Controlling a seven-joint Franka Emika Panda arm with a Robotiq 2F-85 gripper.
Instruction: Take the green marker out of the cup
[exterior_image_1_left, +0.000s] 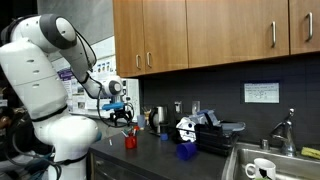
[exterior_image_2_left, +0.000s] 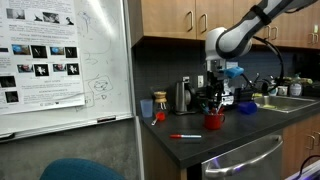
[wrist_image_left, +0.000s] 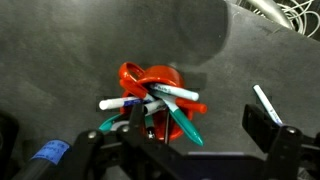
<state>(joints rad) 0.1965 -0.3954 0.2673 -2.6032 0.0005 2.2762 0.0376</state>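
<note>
Pincer (wrist_image_left: 150, 152): it enters from the bottom edge of the wrist view. Its jaws stand wide apart and hold nothing.
Pincer to cup: the pincer hangs directly above the red cup (wrist_image_left: 150, 82) and does not touch it. Both exterior views show the same stacking, cup (exterior_image_1_left: 130, 141) (exterior_image_2_left: 214, 121) under the arm's tip.
Green marker (wrist_image_left: 186, 126): it is in the cup, leaning out over the rim toward the lower right of the wrist view.
Long axis: slanted rather than upright, running from the cup's mouth down-right toward the pincer's side.
Crowding: a white-tipped marker (wrist_image_left: 114, 103) juts left, and other teal-looking ones cross it. Which of the greenish ones is meant cannot be settled.
Coming move, as a judgement: drop straight down and line the jaws up across that slanted shaft. A neighbouring marker could get caught along with it.
Counter (wrist_image_left: 60, 45): dark, and it carries the cup.
Farther off: a red pen (exterior_image_2_left: 185, 136) lies flat near the cup, apart from it.
</note>
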